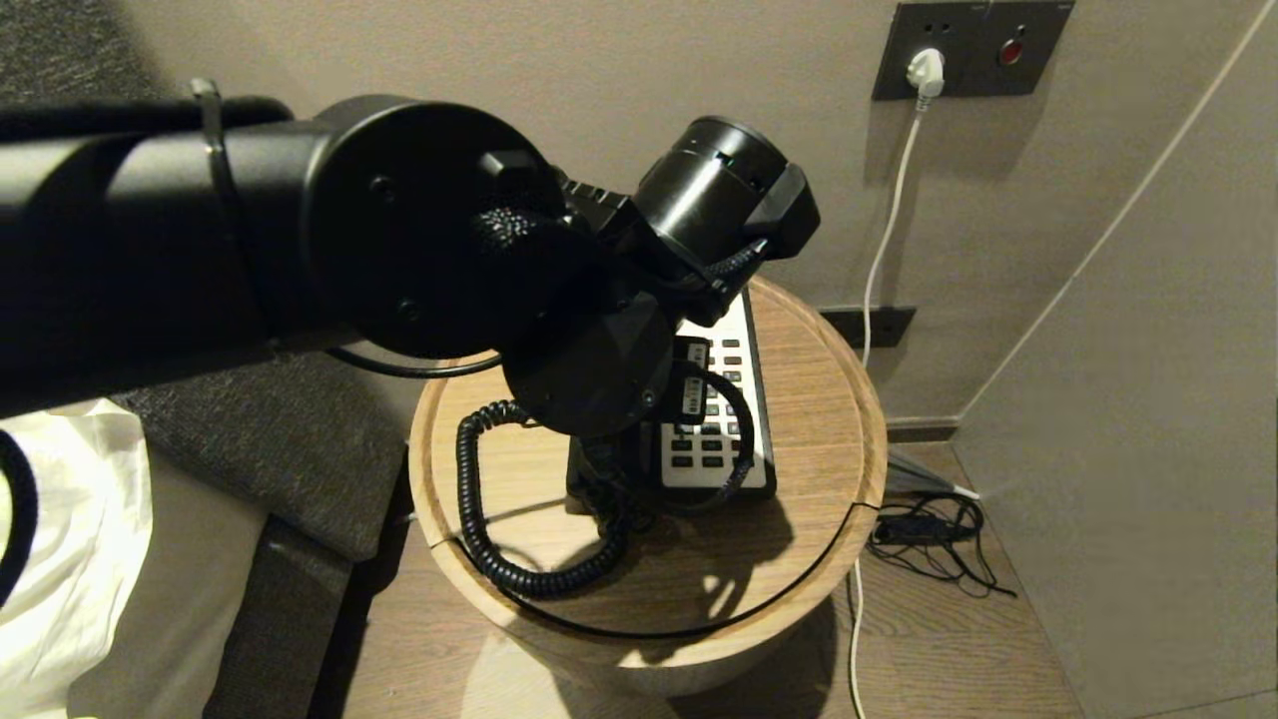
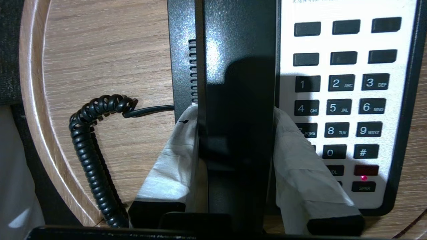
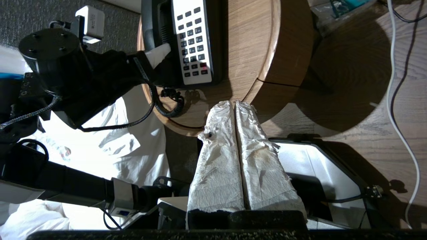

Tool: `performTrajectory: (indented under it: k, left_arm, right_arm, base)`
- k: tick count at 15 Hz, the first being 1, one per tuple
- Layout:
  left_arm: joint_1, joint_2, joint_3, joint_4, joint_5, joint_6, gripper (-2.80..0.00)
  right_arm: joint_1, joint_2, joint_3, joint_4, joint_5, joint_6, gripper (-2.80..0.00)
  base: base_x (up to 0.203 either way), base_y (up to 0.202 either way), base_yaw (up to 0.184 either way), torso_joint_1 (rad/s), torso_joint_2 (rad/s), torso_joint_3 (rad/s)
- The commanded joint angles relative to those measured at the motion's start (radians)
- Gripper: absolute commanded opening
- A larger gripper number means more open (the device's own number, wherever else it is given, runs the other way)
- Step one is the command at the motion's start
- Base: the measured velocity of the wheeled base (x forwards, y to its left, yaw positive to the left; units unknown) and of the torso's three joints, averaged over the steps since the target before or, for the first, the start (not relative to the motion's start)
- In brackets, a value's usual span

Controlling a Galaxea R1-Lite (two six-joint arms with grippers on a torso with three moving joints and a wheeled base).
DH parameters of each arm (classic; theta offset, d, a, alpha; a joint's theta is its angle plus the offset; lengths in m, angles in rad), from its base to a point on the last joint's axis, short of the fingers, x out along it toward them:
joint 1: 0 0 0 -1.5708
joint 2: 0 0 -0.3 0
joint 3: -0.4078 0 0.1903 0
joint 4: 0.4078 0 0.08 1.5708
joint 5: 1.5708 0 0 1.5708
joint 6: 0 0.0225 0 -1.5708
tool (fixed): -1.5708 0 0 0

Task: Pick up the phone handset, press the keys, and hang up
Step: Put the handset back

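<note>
Left wrist view: left gripper (image 2: pixel 235 133) clamps the phone handset (image 2: pixel 238 66) on the phone base (image 2: pixel 347 100); right gripper (image 3: pixel 235 110) hangs closed, empty.

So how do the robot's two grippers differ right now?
The left gripper has its fingers spread on either side of the phone handset, over the round table; the right gripper is shut, empty, off the table's edge. Both wear white wrapping.

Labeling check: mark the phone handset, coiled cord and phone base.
phone handset (image 2: pixel 238 66), left wrist view, on its shaft.
coiled cord (image 1: pixel 469 499), head view, on the loop's left side.
phone base (image 2: pixel 347 40), left wrist view, on the white keypad face.
</note>
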Motion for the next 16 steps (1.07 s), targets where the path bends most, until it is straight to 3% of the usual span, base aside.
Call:
performTrajectory:
  k: [1,2,13,14,16]
  left_arm:
    - [0.000,0.005,0.000,0.008,0.003,-0.004,-2.80]
    - [0.000,0.004,-0.001,0.009,0.002,-0.006,0.00]
    - [-0.012,-0.068,0.003,0.013,0.003,-0.025,0.00]
    - [-0.011,-0.087,0.012,0.015,0.004,-0.025,-2.80]
    - [-0.011,-0.131,0.027,0.024,-0.001,-0.026,-2.80]
  right_arm:
    - [0.000,0.003,-0.002,0.003,0.003,0.003,-2.80]
    - [0.002,0.003,-0.001,0.003,0.005,0.003,-2.80]
    - [0.002,-0.007,0.027,0.004,0.014,0.000,-2.80]
    - [0.002,-0.007,0.030,0.003,0.014,-0.001,-2.80]
    - [0.002,-0.006,0.040,0.003,0.014,-0.002,-2.80]
  base:
    - [0.000,0.000,0.000,0.000,0.00,0.000]
    - [0.000,0.000,0.000,0.000,0.00,0.000]
    - [0.000,0.000,0.000,0.000,0.00,0.000]
    - [0.000,0.000,0.000,0.000,0.00,0.000]
    - [0.000,0.000,0.000,0.000,0.00,0.000]
